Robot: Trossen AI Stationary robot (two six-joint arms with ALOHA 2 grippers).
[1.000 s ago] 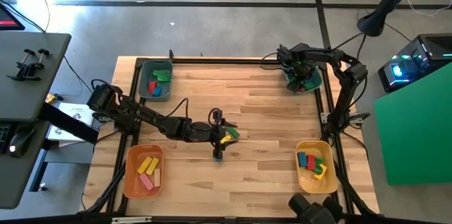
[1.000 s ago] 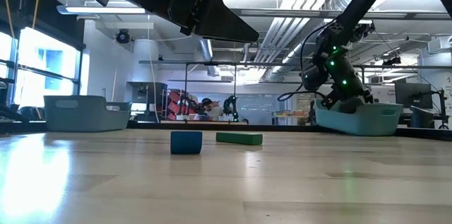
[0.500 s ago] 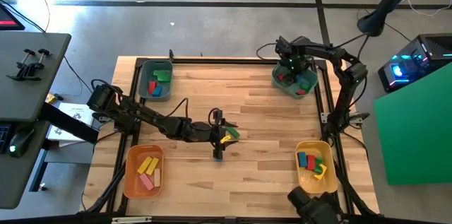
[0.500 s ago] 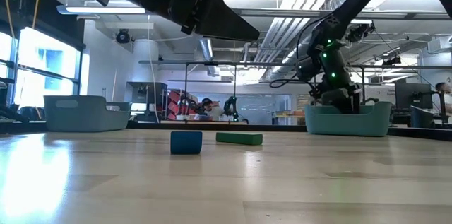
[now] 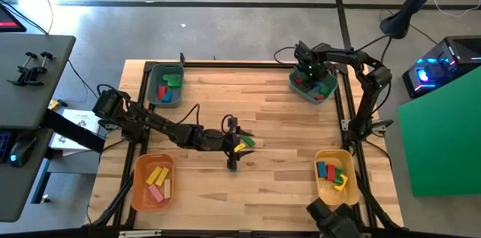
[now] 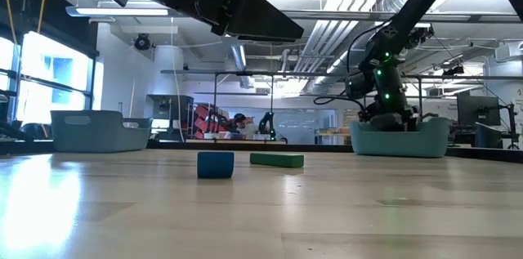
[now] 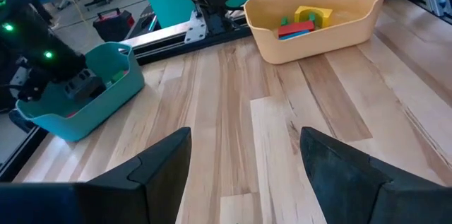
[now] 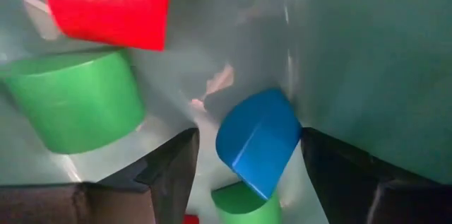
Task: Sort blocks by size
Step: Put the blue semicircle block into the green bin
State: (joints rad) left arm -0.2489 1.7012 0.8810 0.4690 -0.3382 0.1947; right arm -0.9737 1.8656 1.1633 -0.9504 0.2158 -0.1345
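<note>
Counter [image 5: 263, 110]: pale wooden top with a bin at each corner; two loose blocks lie near its middle, toward 6 o'clock in the high view.
Teal bin at 1 o'clock [image 5: 313, 85]: holds red, green and blue blocks; the right arm reaches down into it.
Grey bin at 11 o'clock [image 5: 154, 85]: red, green and blue blocks inside.
Orange bin at 7 o'clock [image 5: 140, 185]: yellow and pink bars inside.
Yellow bin at 5 o'clock [image 5: 323, 182]: red, green, blue and yellow blocks inside.
Right hand [image 8: 244, 153]: down inside the teal bin, fingers spread, holding nothing that shows; a blue block [image 8: 258, 141] sits between its fingertips, a green one [image 8: 74, 107] and a red one [image 8: 106, 5] lie beyond.
Left hand [image 5: 231, 140]: at the counter's middle, hanging above the top; the fingers [image 7: 159, 164] stand wide apart with bare wood between them, nothing held.
Green bar [image 6: 276, 159]: lies flat on the counter, just at 3 o'clock of the left hand in the high view; its long axis seems to run slantwise, roughly 10 to 4 o'clock.
Blue cube [image 6: 216, 164]: on the counter at 6 o'clock of the left hand, close beside the green bar but apart from it; no long axis to speak of.
Key relation: both loose blocks lie right by the left hand and well apart from the right one, so the left arm is likely the one to take them.
</note>
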